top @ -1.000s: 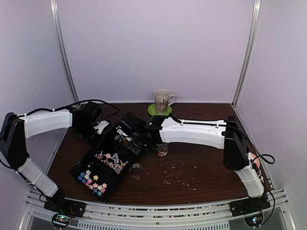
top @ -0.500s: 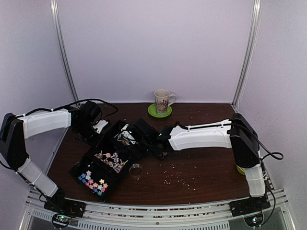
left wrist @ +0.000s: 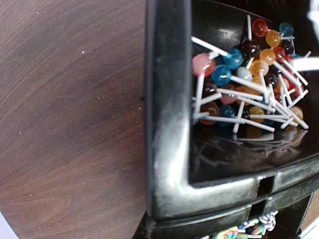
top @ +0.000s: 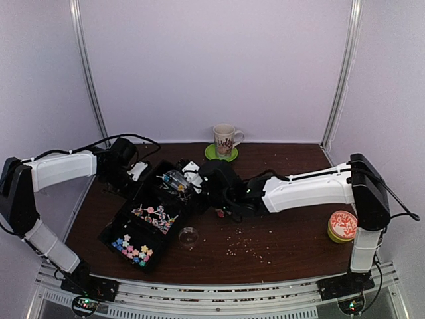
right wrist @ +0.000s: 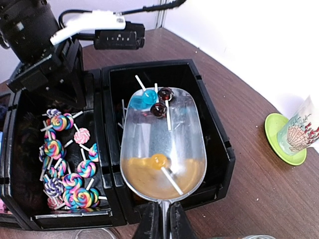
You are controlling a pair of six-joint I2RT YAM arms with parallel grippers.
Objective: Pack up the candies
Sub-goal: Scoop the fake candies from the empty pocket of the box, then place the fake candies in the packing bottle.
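Black three-compartment tray (right wrist: pixel 222 154); I cannot tell whether the left gripper (right wrist: pixel 65 74) at its wall grips it. The right gripper (right wrist: pixel 163 225) clamps a clear scoop (right wrist: pixel 162 144) over the end compartment. It holds four ball lollipops (right wrist: pixel 158 160), orange, blue and dark red, with white sticks roughly lengthwise.

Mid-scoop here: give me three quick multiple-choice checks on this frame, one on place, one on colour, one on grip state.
1. The scoop hangs over:
A the far end of the tray
B the tray's near end
C nothing of the tray

2. The saucer under the mug is:
A red
B green
C blue

3. The jaws of the right gripper are:
A open and empty
B shut on nothing
C shut on the scoop's handle

Answers:
1 A, the right wrist view shows that compartment's black walls around the scoop.
2 B, its bright green rim shows beside the mug.
3 C, the handle runs between the closed jaws.
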